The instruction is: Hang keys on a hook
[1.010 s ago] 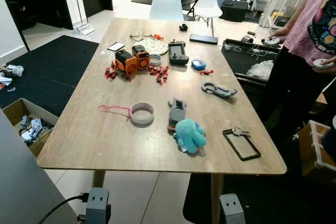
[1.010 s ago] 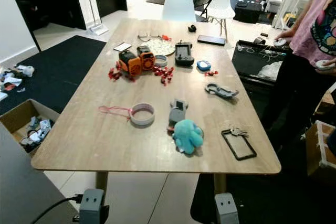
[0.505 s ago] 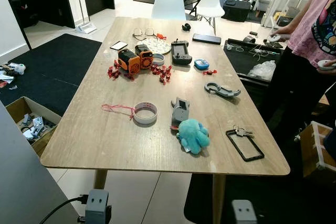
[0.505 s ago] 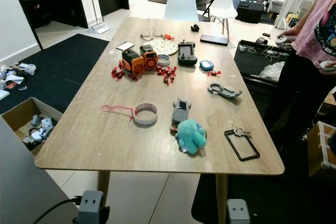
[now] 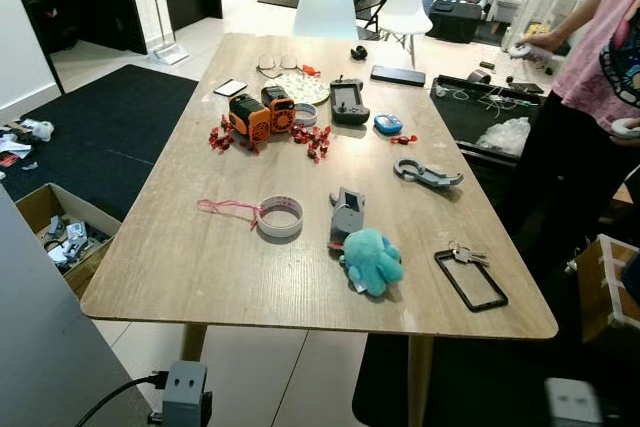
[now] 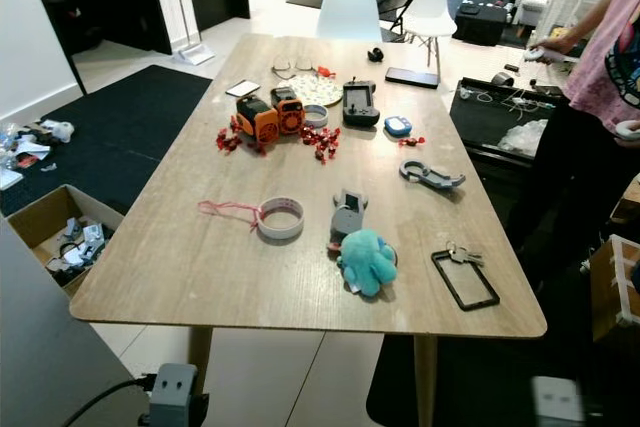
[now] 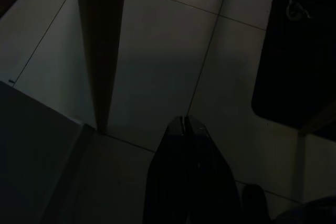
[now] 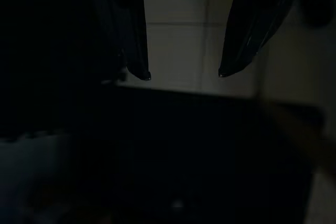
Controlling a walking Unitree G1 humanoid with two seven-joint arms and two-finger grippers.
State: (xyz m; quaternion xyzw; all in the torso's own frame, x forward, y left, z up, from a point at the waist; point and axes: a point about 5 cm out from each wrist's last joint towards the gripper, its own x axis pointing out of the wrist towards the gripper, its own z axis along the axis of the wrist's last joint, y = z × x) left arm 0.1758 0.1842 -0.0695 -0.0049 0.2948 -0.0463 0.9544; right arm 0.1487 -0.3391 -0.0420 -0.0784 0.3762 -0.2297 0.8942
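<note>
**Keys lie at the table's near right corner, both arms low**

The small bunch of silver keys (image 5: 463, 254) lies flat on the long light wooden table (image 5: 190, 247), close to its near right corner. The bunch touches the far end of a black rectangular frame (image 5: 471, 279) that lies flat beside it. To the left of these sits a turquoise plush toy (image 5: 371, 261), and just behind the toy a grey boxy gadget (image 5: 347, 213). Further left rests a white roll of tape (image 5: 280, 216) with a pink cord (image 5: 225, 208) trailing from it. Towards the middle right lies a grey carabiner-shaped clip (image 5: 427, 173). Farther up the table stand two orange and black blocky devices (image 5: 263, 113) among scattered small red pieces (image 5: 312, 139), with a dark handheld controller (image 5: 348, 101), a small blue object (image 5: 387, 124), a black phone (image 5: 398, 75) and a pair of glasses (image 5: 273, 63) beyond. A white chair (image 5: 324, 7) stands at the far end. A person in a pink top (image 5: 606, 57) stands along the right side, holding white controllers. An open cardboard box (image 5: 55, 237) sits on the floor at the left.

The left gripper (image 7: 184, 123) hangs over pale floor tiles beside a table leg (image 7: 102, 45), its fingers pressed together. The right gripper (image 8: 184, 74) hangs in deep shade with its fingers (image 8: 137, 40) spread apart, holding nothing.
</note>
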